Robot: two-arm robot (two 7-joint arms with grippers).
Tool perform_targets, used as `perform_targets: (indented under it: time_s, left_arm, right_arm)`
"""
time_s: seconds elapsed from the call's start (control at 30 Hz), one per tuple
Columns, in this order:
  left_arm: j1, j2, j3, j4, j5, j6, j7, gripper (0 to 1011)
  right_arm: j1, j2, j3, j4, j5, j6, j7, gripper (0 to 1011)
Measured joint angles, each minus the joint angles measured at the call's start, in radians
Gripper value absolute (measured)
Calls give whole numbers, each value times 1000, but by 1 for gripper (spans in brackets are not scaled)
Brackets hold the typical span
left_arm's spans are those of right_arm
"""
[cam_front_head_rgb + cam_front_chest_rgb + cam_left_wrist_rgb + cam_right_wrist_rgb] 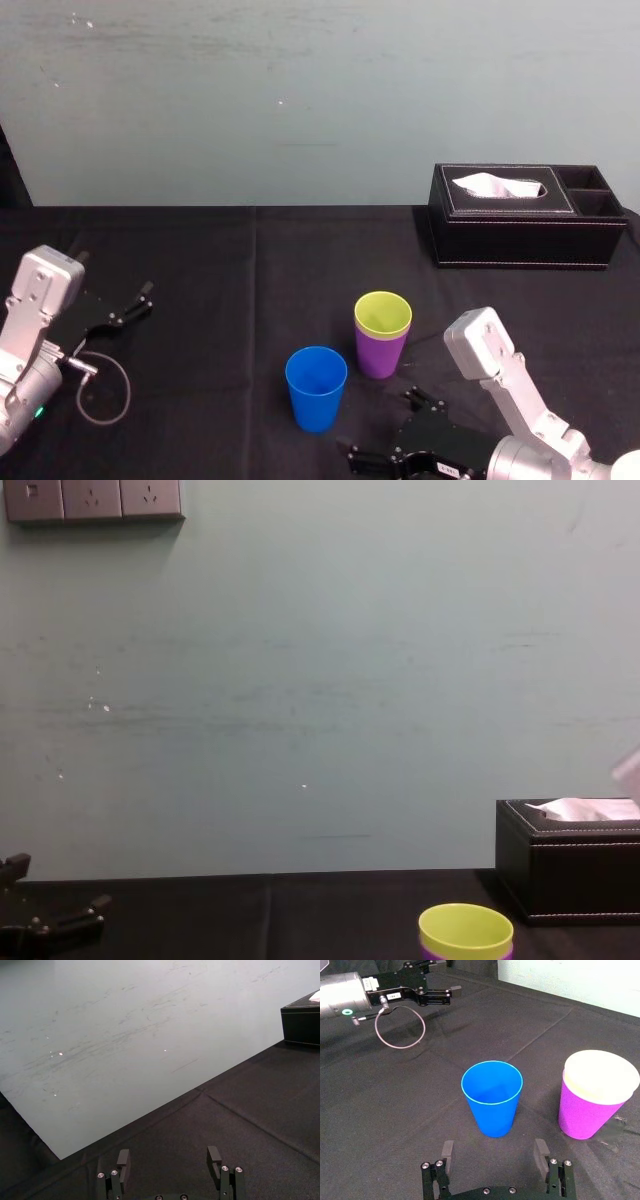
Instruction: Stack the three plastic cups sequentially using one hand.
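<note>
you have open counter around the blue cup, which stands upright just ahead of your right gripper, fingers apart, not touching it. the yellow-green cup sits nested in the purple cup beside it. your left gripper rests far left, fingers apart.

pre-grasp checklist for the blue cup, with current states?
1. Yellow-green cup nested in purple cup: ok.
2. Blue cup upright, apart from that stack: ok.
3. Right end effector open and aimed at the blue cup: ok.
4. Blue cup between its fingers: not ok, the cup sits ahead of the fingertips.
5. Left end effector open, parked at the table's left, away from the cups: ok.
6. Tissue box at the far right, away from the cups: ok.
</note>
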Motion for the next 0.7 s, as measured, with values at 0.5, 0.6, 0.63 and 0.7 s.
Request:
perform_targets:
  time_s: [0.5, 0.6, 0.63, 0.7]
  left_arm:
    - [0, 0, 0, 0, 0, 0, 0, 1000]
    - [0, 0, 0, 0, 0, 0, 0, 1000]
    - [0, 0, 0, 0, 0, 0, 0, 1000]
    - [0, 0, 0, 0, 0, 0, 0, 1000]
  right_arm:
    - [-17, -2, 21, 3, 5, 2, -12, 1003]
    - [-20, 1, 26, 1, 7, 3, -13, 1003]
    - [-21, 2, 27, 0, 8, 4, -13, 1003]
    - [-22, 3, 28, 0, 9, 4, -13, 1003]
